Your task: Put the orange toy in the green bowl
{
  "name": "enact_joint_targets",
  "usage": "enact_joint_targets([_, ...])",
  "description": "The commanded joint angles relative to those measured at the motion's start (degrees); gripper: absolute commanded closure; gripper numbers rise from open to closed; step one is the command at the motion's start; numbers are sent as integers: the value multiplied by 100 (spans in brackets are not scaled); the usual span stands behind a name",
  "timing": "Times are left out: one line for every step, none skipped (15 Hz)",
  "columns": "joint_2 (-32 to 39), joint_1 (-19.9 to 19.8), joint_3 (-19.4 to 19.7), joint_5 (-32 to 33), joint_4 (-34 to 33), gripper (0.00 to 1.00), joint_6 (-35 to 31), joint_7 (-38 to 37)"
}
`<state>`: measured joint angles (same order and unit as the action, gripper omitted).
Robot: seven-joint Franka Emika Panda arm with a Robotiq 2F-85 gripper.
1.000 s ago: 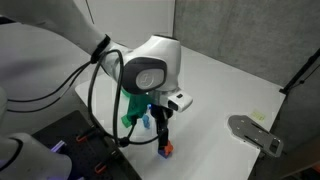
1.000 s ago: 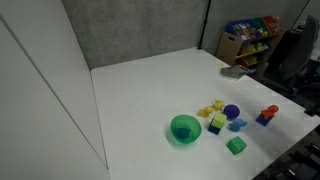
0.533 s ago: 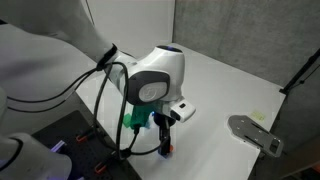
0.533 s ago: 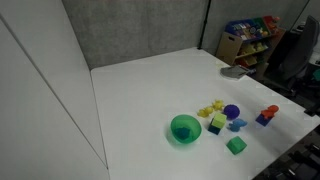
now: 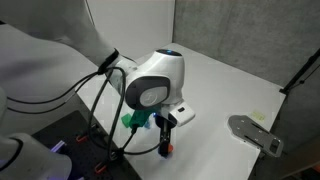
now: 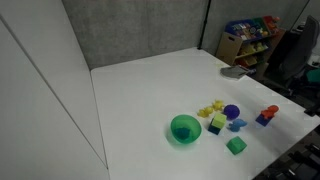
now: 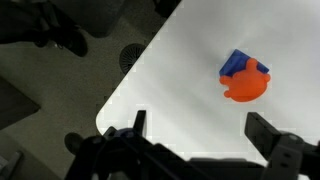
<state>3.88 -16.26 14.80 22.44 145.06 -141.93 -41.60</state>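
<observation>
The orange toy is a small orange-red piece with a blue block against it, lying at the far end of the toy cluster. In the wrist view the toy lies on the white table, ahead of the fingers and to the right. My gripper is open and empty, with its jaws wide apart and nothing between them. In an exterior view the gripper hangs well above the table. The green bowl stands beside the cluster with a dark blue object in it. It is mostly hidden behind the arm in an exterior view.
Yellow toys, a purple ball, a blue cube and a green cube lie between bowl and toy. A flat grey object lies on the table. The table edge runs close to the gripper.
The wrist has sunk a little and turned slightly over the orange toy. The toys and bowl have not moved.
</observation>
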Motion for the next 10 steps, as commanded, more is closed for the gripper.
enact_joint_targets([125,87,131,-335,93,0,-360,-570])
enact_joint_targets([171,90,151,-463,117,0,-469,-699])
enact_joint_targets([214,90,168,-623,154,0,-595,-781])
enact_joint_targets([275,94,203,-667,193,0,-764,-909])
enact_joint_targets([346,103,229,-781,213,0,-869,-1000])
enact_joint_targets([429,113,265,-861,239,0,-997,-1116])
enact_joint_targets([523,125,303,-939,249,0,-1114,-1192])
enact_joint_targets([609,138,341,-1043,274,0,-1239,-1251])
enact_joint_targets([693,140,343,-1239,300,0,-1358,-1212])
enact_joint_targets([778,142,336,-1456,323,0,-1496,-1144])
